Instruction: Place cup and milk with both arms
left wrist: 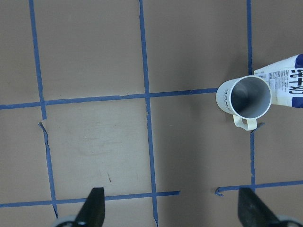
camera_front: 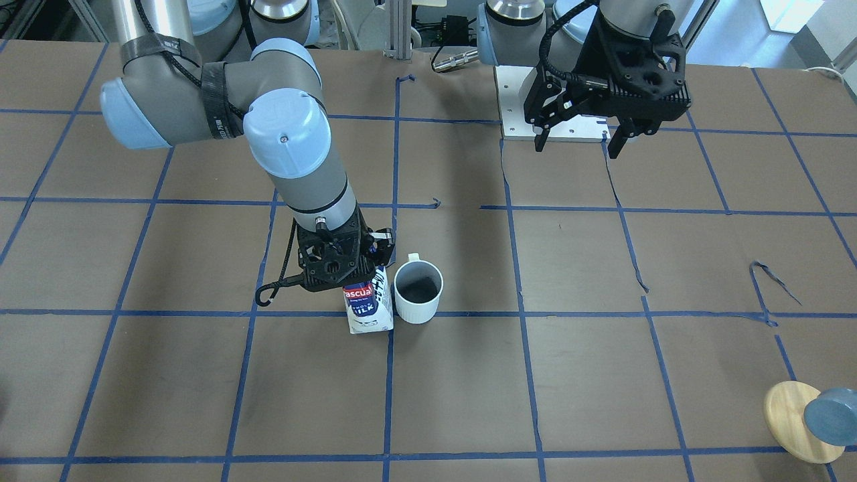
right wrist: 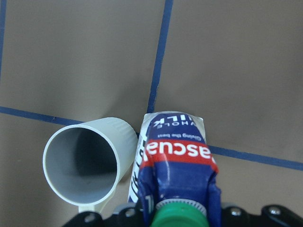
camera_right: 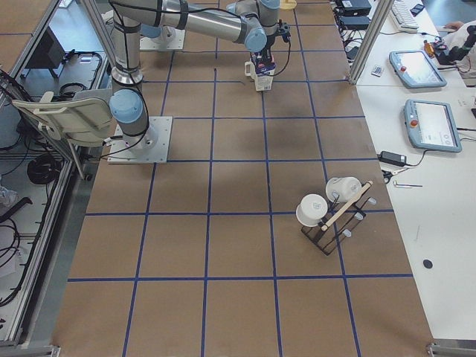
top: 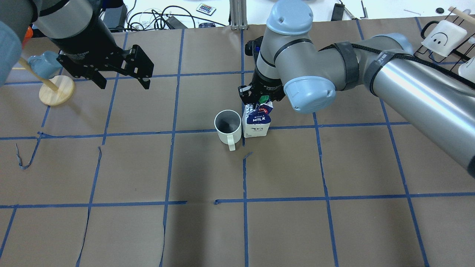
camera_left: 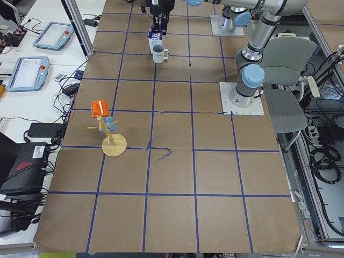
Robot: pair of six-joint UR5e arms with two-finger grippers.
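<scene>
The milk [camera_front: 367,309] stands upright on the brown table, its side touching or almost touching the cup [camera_front: 418,292]. In the overhead view the cup [top: 227,126] is left of the milk [top: 256,124], handle toward the robot. My right gripper [top: 261,100] is opening at the milk's gable top; the right wrist view shows the green cap and red label [right wrist: 177,170] beside the cup [right wrist: 87,163]. My left gripper [top: 122,83] is open and empty, raised well to the left of both. The left wrist view shows the cup [left wrist: 244,96] far below, with the left fingertips [left wrist: 94,208] spread.
A wooden mug tree [top: 55,91] with a blue mug stands at the table's far left edge. A black rack with white mugs [top: 443,37] stands at the far right. Blue tape lines grid the brown paper, torn in places.
</scene>
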